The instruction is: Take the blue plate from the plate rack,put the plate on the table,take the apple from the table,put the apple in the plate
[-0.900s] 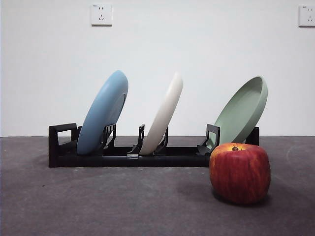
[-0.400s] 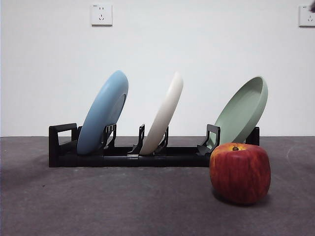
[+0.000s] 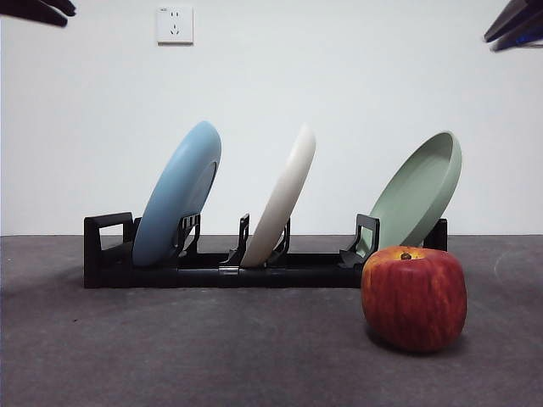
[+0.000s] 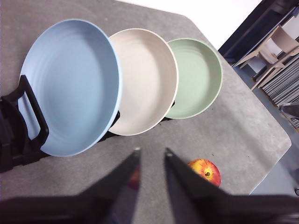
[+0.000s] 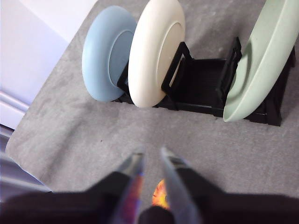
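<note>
The blue plate leans in the black plate rack at its left end; it also shows in the left wrist view and the right wrist view. The red apple stands on the grey table in front of the rack's right end. My left gripper hangs high above the table, jaws a little apart and empty, the apple well away from it. My right gripper is also high, slightly open and empty, above the apple.
A cream-white plate leans in the rack's middle and a pale green plate at its right end. Black arm tips show at the top left corner and top right corner of the front view.
Black arm tips have come into the front view's top corners, first at the right, then at the left. The plates, rack and apple have not moved.
</note>
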`<act>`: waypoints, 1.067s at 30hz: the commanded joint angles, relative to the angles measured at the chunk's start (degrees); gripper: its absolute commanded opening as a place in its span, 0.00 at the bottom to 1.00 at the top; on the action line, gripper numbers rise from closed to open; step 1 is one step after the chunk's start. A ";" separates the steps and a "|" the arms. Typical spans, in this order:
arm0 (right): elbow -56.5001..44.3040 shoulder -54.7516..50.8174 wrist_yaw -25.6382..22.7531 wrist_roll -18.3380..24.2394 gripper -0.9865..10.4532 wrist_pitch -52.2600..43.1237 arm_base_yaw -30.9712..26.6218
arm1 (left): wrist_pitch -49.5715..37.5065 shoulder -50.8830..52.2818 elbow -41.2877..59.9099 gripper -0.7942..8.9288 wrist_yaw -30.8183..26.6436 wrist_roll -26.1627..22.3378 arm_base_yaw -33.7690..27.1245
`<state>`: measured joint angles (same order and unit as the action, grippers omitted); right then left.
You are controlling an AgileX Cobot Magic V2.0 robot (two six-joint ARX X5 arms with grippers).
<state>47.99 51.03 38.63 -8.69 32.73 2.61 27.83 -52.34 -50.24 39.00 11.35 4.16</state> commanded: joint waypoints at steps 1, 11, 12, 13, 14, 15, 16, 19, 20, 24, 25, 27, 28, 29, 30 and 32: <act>0.22 0.02 -0.04 0.59 0.46 -0.26 0.09 | 0.28 -1.64 -0.50 0.50 0.24 -1.05 -0.02; 0.22 -0.04 0.07 -0.55 0.53 -0.04 0.09 | -3.69 -12.87 -6.69 0.50 -4.57 -1.25 2.97; 0.22 -0.04 0.07 -0.87 0.53 -0.02 0.09 | -3.63 -14.88 -8.61 0.50 -5.40 -1.84 3.65; 0.22 -0.04 0.07 -0.94 0.53 -0.02 0.09 | -3.30 -16.65 -10.60 0.50 -6.29 -2.71 4.35; 0.22 -0.04 0.07 -0.92 0.53 -0.02 0.09 | -3.02 -18.36 -12.39 0.50 -7.23 -3.21 4.92; 0.22 -0.04 0.07 -0.92 0.53 -0.02 0.09 | -2.45 -20.13 -14.29 0.50 -7.93 -3.89 5.51; 0.22 -0.04 0.07 -0.92 0.53 -0.02 0.09 | -1.60 -22.32 -16.76 0.50 -8.98 -4.83 6.16; 0.22 -0.04 0.04 -0.92 0.53 -0.02 0.09 | -0.09 -28.04 -22.56 0.50 -10.58 -7.56 7.80; 0.22 -0.04 0.04 -0.92 0.53 -0.02 0.09 | 0.17 -29.66 -24.04 0.50 -10.64 -8.02 8.20; 0.22 -0.04 0.04 -0.92 0.53 -0.02 0.09 | 1.27 -36.54 -29.51 0.50 -13.40 -8.28 9.77; 0.22 -0.04 0.04 -0.92 0.53 -0.02 0.09 | 1.44 -37.94 -30.49 0.50 -14.34 -8.46 10.16; 0.22 -0.04 0.04 -0.92 0.53 -0.04 0.09 | 1.31 -40.37 -31.74 0.50 -15.67 -8.50 10.84; 0.22 -0.04 0.04 -0.92 0.53 -0.04 0.09 | 1.29 -41.11 -31.95 0.50 -16.48 -8.59 11.06; 0.20 -0.04 0.04 -0.92 0.53 -0.04 0.09 | 0.81 -41.88 -31.98 0.50 -17.00 -8.70 11.34; 0.22 -0.02 0.02 -0.92 0.53 -0.07 0.09 | 0.48 -42.62 -31.98 0.50 -17.66 -8.92 11.63; 0.22 -0.02 0.00 -0.90 0.53 -0.09 0.09 | 0.44 -43.76 -31.98 0.50 -17.94 -10.01 12.22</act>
<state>48.01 51.03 38.61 -9.23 32.97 2.61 28.71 -95.48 -82.24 21.15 3.07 15.94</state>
